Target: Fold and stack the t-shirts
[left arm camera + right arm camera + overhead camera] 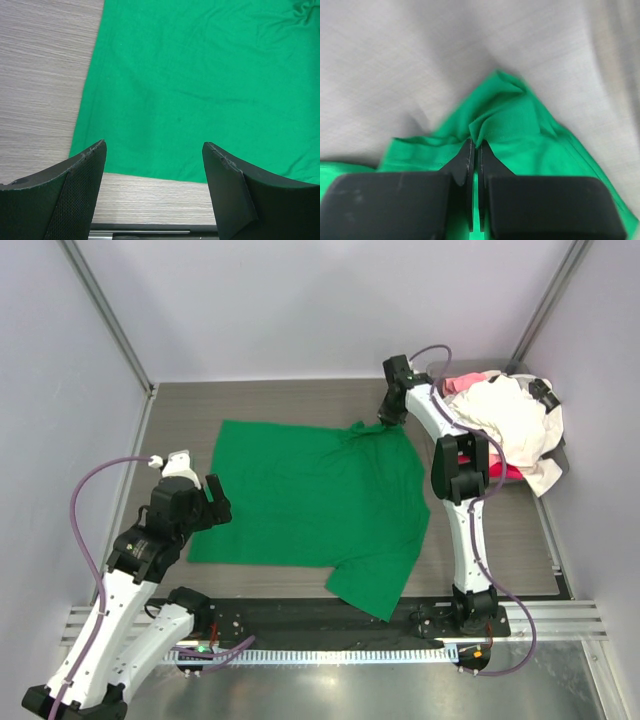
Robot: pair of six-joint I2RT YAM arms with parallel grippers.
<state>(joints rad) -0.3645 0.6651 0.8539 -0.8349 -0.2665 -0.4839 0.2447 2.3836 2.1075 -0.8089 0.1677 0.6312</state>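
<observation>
Two arms stand at the near edge of the wooden surface (pixel 180 415). The left pincer (pixel 155 147) hovers, fingers wide apart, over the near left corner of the green t-shirt (pixel 310 500), which lies spread mid-surface. Farther back, the right pincer (pixel 475 142) is clamped on the shirt's bunched far edge. At far right, white, pink and red t-shirts (pixel 510 420) lie heaped.

Pale lilac walls (pixel 300 300) — grey wood-grain tabletop (pixel 280 400), metal rail (pixel 560 612) front.
</observation>
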